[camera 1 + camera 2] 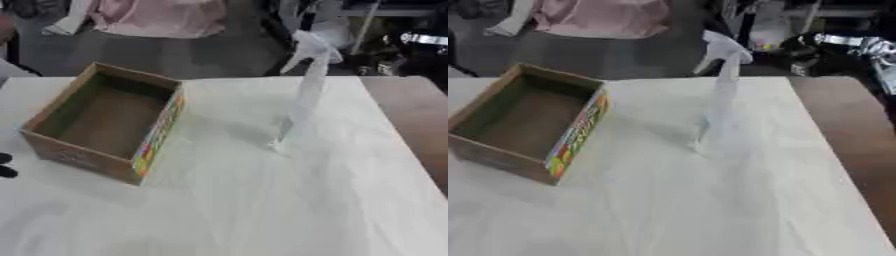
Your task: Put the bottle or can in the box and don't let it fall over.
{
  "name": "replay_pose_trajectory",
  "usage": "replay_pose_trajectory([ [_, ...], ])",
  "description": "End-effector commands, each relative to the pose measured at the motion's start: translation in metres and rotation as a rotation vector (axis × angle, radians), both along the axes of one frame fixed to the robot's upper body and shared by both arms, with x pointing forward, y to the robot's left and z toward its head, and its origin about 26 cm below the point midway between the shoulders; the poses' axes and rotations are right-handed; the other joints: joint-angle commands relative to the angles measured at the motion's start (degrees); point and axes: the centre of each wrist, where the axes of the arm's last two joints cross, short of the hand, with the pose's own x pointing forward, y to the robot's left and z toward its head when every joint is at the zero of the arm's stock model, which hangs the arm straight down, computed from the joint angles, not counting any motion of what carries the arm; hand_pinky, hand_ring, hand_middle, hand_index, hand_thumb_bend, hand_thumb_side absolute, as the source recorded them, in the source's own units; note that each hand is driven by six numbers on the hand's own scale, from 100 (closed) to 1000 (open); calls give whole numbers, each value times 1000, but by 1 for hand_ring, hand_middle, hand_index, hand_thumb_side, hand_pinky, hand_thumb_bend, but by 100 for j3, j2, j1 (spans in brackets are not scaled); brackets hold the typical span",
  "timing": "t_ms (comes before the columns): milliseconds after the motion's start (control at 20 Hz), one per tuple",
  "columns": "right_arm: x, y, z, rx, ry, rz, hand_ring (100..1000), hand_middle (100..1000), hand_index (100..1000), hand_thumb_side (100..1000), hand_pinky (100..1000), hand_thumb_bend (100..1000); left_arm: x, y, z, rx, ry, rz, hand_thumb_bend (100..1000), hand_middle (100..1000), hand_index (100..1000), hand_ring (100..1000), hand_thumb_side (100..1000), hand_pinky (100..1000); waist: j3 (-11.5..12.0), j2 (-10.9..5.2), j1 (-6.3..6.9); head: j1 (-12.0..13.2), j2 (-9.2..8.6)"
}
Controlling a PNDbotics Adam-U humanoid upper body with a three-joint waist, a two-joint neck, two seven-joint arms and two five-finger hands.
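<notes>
A tall clear spray bottle (304,100) with a white trigger head stands upright on the white table, right of centre. An open cardboard box (103,120) with a colourful printed side sits at the left and is empty inside. Only two black fingertips of my left hand (6,165) show at the left edge of the left eye view, just left of the box's near corner. My right hand shows at the upper right in both views.
The white cloth covers the table (245,200); bare brown tabletop (411,115) runs along the right. Beyond the far edge lie pink fabric (157,17) and dark equipment (842,47) on the floor.
</notes>
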Motion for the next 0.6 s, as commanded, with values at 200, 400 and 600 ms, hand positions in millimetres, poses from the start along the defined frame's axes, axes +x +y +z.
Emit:
replay_pose_trajectory([
  [200,-10,5,47,-53,-71,116,1000,906,949,522,863,100,-1,1,10,24,-26,-8,111,669,904,678,781,606,-22,-145,-31,-17,24],
  [400,-12,8,55,-45,-77,135,1000,906,949,521,864,100,-2,2,10,25,-25,-5,111,669,904,678,781,606,-35,-154,-42,-14,39],
  [600,-9,20,59,-29,-76,188,1000,912,960,560,863,100,-2,2,10,25,-27,-5,111,669,904,678,779,606,-37,-167,-41,-41,51],
])
